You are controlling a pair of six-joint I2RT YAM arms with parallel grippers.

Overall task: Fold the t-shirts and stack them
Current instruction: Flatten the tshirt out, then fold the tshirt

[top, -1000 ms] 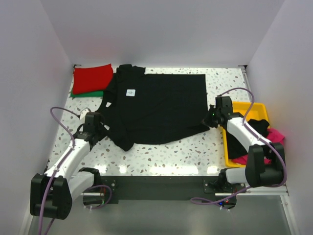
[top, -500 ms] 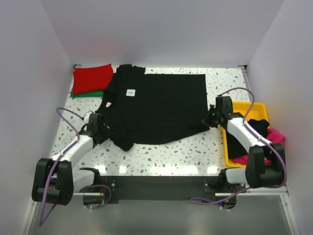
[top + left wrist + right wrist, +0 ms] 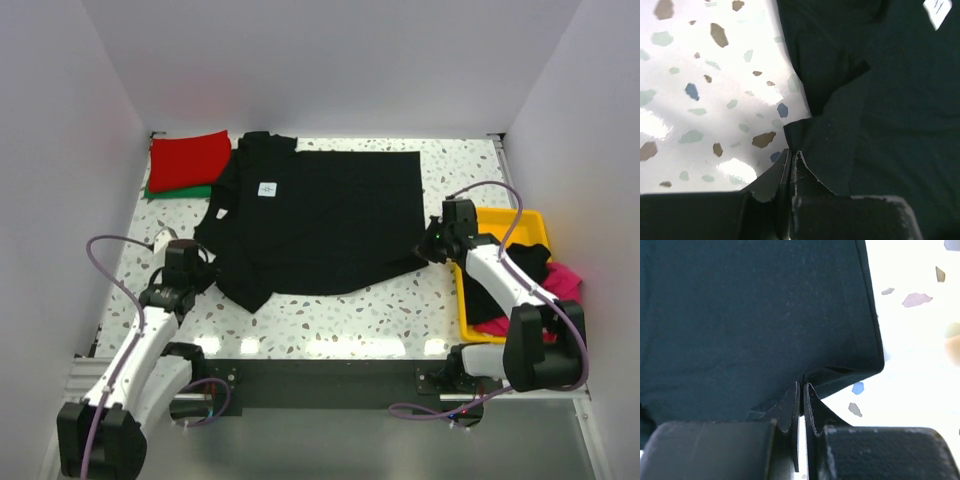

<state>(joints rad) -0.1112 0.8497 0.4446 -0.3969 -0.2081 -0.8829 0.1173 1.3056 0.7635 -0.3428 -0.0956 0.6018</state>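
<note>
The black t-shirt (image 3: pixel 320 220) lies spread across the middle of the counter (image 3: pixel 330 315), and its first fold looks about to begin. The left hand (image 3: pixel 791 156) is closed on the shirt's near-left edge. The right hand (image 3: pixel 801 387) pinches its near-right hem. The next move probably calls for lifting both edges together and carrying them toward the far side. A red t-shirt (image 3: pixel 188 158) lies on a green t-shirt (image 3: pixel 180 191) at far left, and a yellow tray (image 3: pixel 500 218) sits at right; neither seems to be in the way.

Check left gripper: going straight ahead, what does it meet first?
The black t-shirt: the left gripper is shut right at its sleeve edge, seemingly pinching it; more shirt lies beyond.
</note>
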